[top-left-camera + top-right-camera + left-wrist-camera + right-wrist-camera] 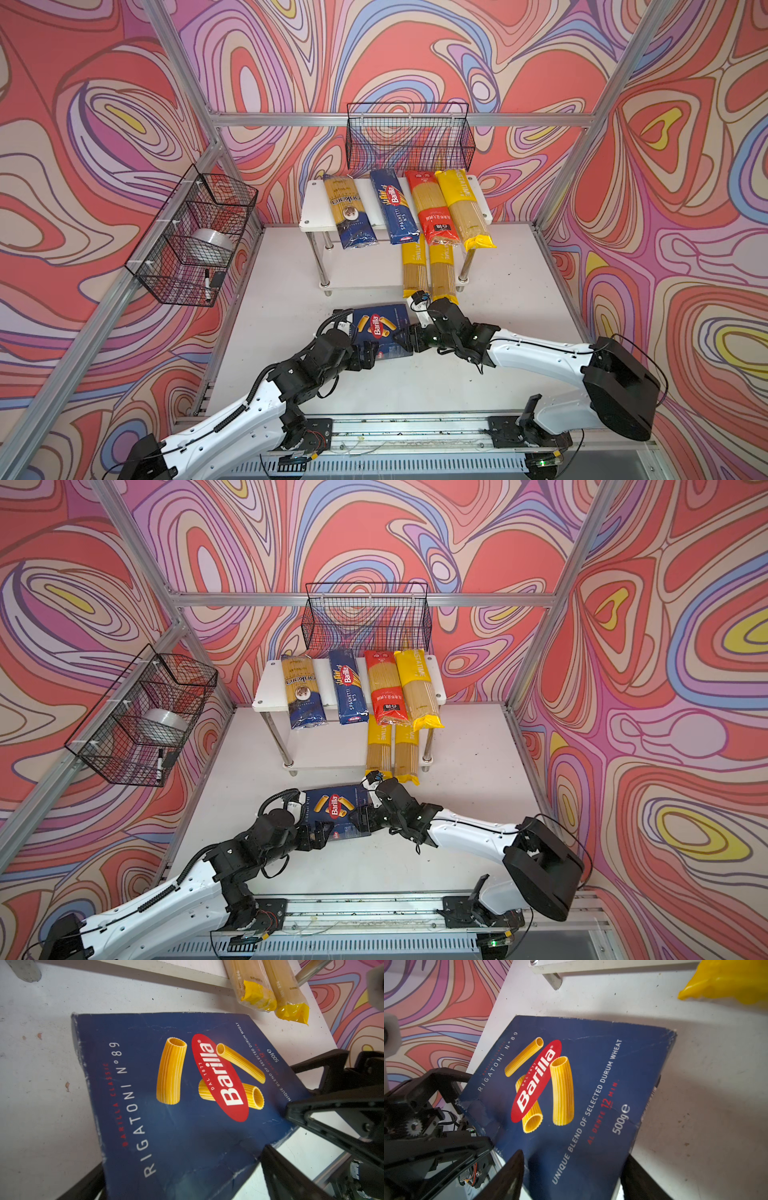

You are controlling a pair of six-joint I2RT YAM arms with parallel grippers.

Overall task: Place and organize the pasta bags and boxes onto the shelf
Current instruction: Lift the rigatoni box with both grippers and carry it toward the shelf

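We see the rigatoni box (380,330) caught between both arms: left gripper (368,353) is wide open at one end, right gripper (406,340) clamps the opposite end. It sits low at the table (291,353), just before the shelf (316,208).

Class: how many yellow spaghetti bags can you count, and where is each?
3. One yellow bag lies rightmost on the top board; two more lie side by side on the lower board. Others could be hidden.
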